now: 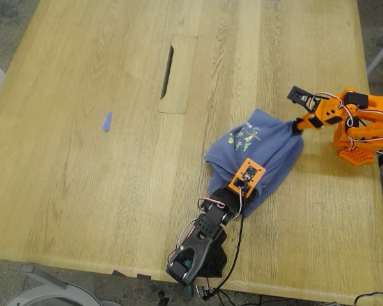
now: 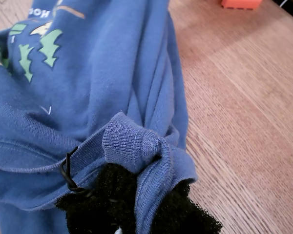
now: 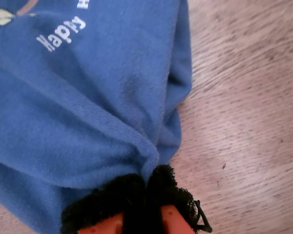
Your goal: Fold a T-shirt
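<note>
The T-shirt (image 1: 258, 153) lies bunched toward the bench (image 1: 83, 191) edge at the exterior view's right — not flat, no clean fold yet. My first gripper (image 2: 136, 204) pinches its ribbed hem; my second gripper (image 3: 146, 209) clamps gathered cloth. Spreading and folding remain.

Light wooden table (image 1: 83, 191) — dark cable slot (image 1: 168, 72), small blue scrap (image 1: 106, 121) well apart

My first arm (image 1: 207, 233): black printed links, orange plate w/ dark cutout near the claw, thin red/white/black wires looped along it, teal bit at base. My second arm (image 1: 351, 118): orange shell, black joints, same wire bundles. Both claws wear black mesh padding (image 2: 112, 195); orange fingers (image 3: 173, 219) under it on my second claw.
</note>
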Controlling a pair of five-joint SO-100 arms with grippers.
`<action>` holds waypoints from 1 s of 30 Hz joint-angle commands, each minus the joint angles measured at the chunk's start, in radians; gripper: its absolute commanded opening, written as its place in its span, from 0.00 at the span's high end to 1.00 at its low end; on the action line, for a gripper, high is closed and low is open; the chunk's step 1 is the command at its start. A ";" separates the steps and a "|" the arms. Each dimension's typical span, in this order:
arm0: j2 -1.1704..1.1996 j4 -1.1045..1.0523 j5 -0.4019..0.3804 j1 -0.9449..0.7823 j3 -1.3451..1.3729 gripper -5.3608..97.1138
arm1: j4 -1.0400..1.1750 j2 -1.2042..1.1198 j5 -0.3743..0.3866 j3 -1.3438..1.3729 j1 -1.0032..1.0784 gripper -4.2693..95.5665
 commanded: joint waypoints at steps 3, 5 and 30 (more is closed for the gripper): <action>0.091 0.034 -0.003 -0.069 0.017 0.94 | 0.083 0.017 0.006 -0.052 -0.002 0.96; 0.092 0.034 -0.003 -0.092 0.021 0.93 | 0.092 0.017 0.009 -0.043 -0.005 0.96; -0.006 0.253 -0.520 0.026 -0.164 0.56 | 0.500 0.035 0.094 -0.172 -0.121 0.81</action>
